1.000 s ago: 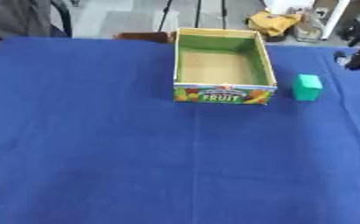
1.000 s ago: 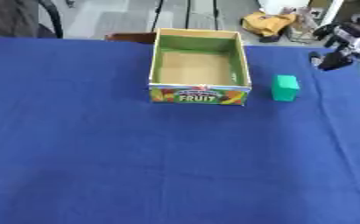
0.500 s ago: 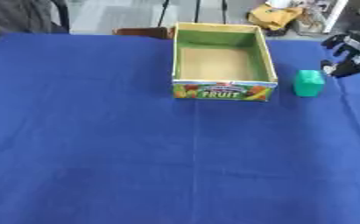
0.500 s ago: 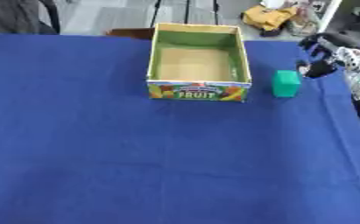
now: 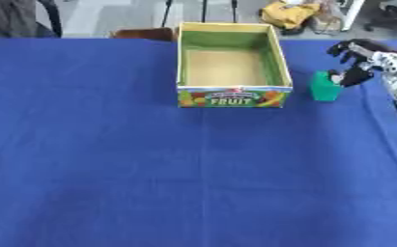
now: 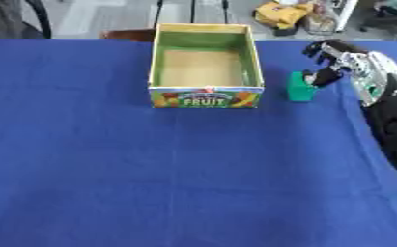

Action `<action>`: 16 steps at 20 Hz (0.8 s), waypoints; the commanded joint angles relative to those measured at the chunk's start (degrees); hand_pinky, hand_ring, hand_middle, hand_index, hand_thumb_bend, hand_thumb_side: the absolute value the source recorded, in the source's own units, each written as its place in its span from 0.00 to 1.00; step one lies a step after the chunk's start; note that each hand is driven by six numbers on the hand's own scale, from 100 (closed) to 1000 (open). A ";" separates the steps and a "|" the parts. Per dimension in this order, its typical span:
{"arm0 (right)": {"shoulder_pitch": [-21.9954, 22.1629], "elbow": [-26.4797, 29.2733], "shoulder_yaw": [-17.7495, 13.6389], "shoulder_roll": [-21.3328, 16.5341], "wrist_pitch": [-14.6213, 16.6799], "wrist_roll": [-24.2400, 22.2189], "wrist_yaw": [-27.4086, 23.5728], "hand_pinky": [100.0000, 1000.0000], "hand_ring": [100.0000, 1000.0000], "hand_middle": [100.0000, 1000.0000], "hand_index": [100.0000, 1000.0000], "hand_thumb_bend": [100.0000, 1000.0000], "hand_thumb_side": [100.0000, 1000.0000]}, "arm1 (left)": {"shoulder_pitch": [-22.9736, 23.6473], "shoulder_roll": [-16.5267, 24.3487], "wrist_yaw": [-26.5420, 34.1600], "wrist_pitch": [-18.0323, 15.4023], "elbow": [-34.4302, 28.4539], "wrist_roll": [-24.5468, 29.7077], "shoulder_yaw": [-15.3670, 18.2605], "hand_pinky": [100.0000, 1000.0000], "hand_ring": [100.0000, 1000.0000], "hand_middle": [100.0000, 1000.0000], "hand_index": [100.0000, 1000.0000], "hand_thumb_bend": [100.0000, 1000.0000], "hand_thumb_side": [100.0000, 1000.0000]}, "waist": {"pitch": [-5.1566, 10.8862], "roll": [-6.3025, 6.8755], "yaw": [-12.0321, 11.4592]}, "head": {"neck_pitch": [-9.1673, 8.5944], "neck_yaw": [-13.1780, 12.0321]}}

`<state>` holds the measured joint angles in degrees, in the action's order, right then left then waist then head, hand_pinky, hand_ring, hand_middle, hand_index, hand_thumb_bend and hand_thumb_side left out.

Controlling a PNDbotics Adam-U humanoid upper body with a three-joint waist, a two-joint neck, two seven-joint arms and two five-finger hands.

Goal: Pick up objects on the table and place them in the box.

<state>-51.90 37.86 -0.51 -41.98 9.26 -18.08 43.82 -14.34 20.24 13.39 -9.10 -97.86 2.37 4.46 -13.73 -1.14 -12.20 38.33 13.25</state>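
Note:
A small green block (image 5: pixel 324 88) stands upright on the blue table (image 5: pixel 193 169), just right of an open cardboard fruit box (image 5: pixel 230 64) with a green inner wall and nothing inside. My right hand (image 6: pixel 331 60) reaches in from the right edge, its fingers spread and bent downward, with the thumb tip right at the block's upper right corner. No finger is closed round the block. My left hand shows in neither view.
Beyond the table's far edge are a brown chair seat (image 5: pixel 142 34), a yellow bundle (image 5: pixel 290 13) on the floor and stand legs. A dark sleeve (image 5: pixel 11 17) shows at the top left corner.
My right hand has come in from the far right and lowered toward the green block. The block and box stand where they were; the camera has tilted slightly.

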 commanded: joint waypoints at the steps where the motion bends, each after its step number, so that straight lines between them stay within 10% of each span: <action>1: -0.96 1.05 0.28 -1.30 0.45 -1.23 0.54 0.65 0.80 0.82 0.89 0.11 0.00 | -0.63 1.01 0.18 -0.14 -0.92 0.16 0.27 0.63 0.75 0.67 0.79 0.52 0.68 | 0.74 0.13 -0.12 | 0.46 0.42; 16: -0.06 7.38 1.47 -4.23 2.26 -9.43 0.37 0.69 0.85 0.85 0.90 0.25 0.00 | -0.09 1.40 -0.06 -0.23 -0.65 -0.02 0.59 0.63 0.75 0.67 0.79 0.52 0.68 | 1.68 -0.77 1.26 | 2.26 0.30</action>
<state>-51.29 43.49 1.11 -43.19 11.40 -27.11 44.52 -14.10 20.24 13.51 -9.14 -97.86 2.34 4.48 -13.18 -2.04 -10.95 40.00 13.50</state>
